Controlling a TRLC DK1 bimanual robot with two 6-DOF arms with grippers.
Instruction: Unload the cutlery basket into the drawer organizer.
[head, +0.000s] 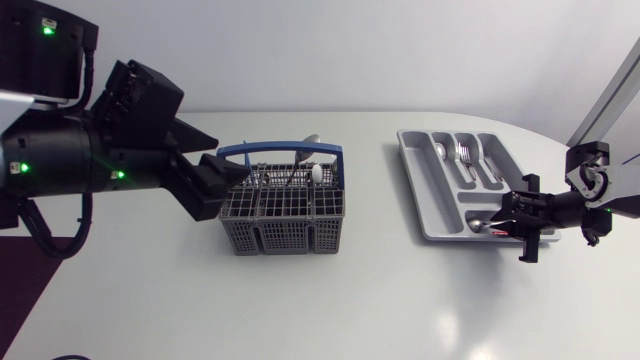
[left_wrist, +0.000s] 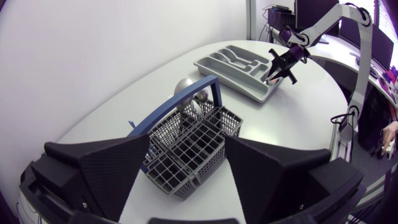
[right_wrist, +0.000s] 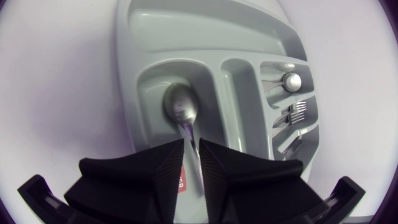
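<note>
- The right gripper (head: 508, 222) is pinching one spoon (right_wrist: 181, 106) by its handle. Its two fingers are standing almost together, with only the handle between them.
- That spoon's bowl is sitting low inside one compartment of the drawer organizer (head: 415, 190), at the end away from the gripper. I cannot tell whether it is touching the floor.
- Further along the organizer, in the narrower slots, a second spoon (right_wrist: 291, 81) and one fork (right_wrist: 297, 107) are lying side by side. Another piece beside them is showing too little to name.
- The left gripper (left_wrist: 186, 142) is holding nothing, its two fingers standing wide apart. It is hovering just beside the single cutlery basket (head: 285, 235), on the side away from the organizer.
- The basket is standing upright on the table (head: 150, 290), well apart from the organizer, with its blue handle (head: 280, 150) arching over it.
- At least three pieces are standing upright in the basket beneath the handle: a larger round bowl, a smaller round bowl and a thin blue piece.
</note>
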